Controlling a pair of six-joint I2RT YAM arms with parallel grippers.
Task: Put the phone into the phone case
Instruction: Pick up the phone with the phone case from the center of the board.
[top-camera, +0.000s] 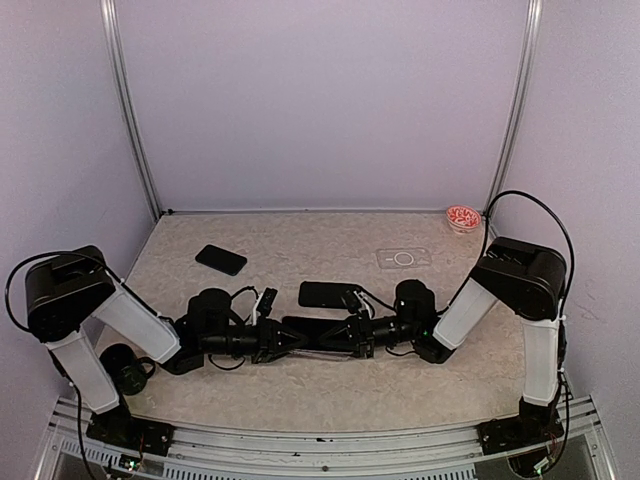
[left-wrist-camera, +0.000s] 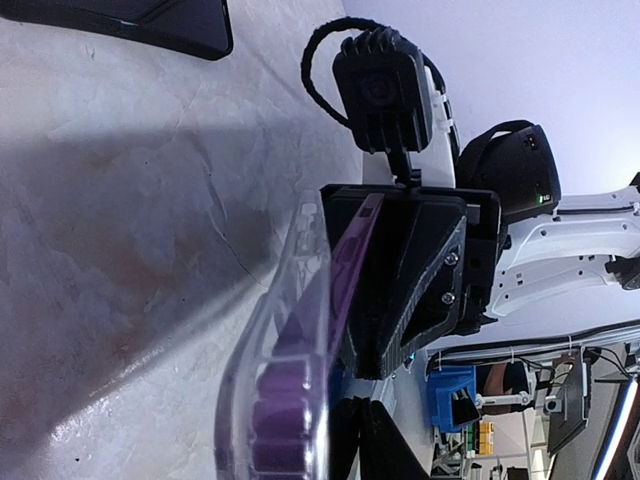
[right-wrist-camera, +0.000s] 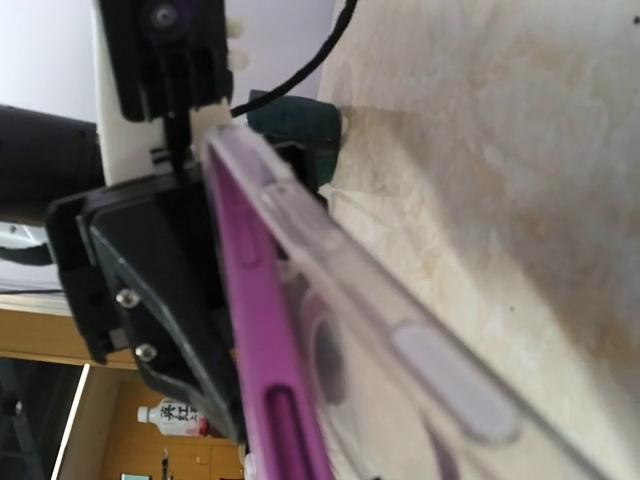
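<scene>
The purple-edged phone (top-camera: 320, 335) stretches between the two arms, close to the table (top-camera: 300, 380), with a clear case (left-wrist-camera: 262, 350) lying along its table-facing side. The left gripper (top-camera: 290, 338) meets one end of the phone and the right gripper (top-camera: 346, 335) the other; I cannot tell whether either is clamped. Just behind the phone lies a dark slab (top-camera: 325, 293), and further behind it a second clear case (top-camera: 403, 258). A bottle (right-wrist-camera: 172, 417) beyond the phone wears a white label with large dark writing.

Mottled beige bench (top-camera: 300, 385). A clear case (top-camera: 403, 257) lies flat on it. Black phone (top-camera: 220, 259) well left of the case, red dish (top-camera: 463, 218) just beyond it.
</scene>
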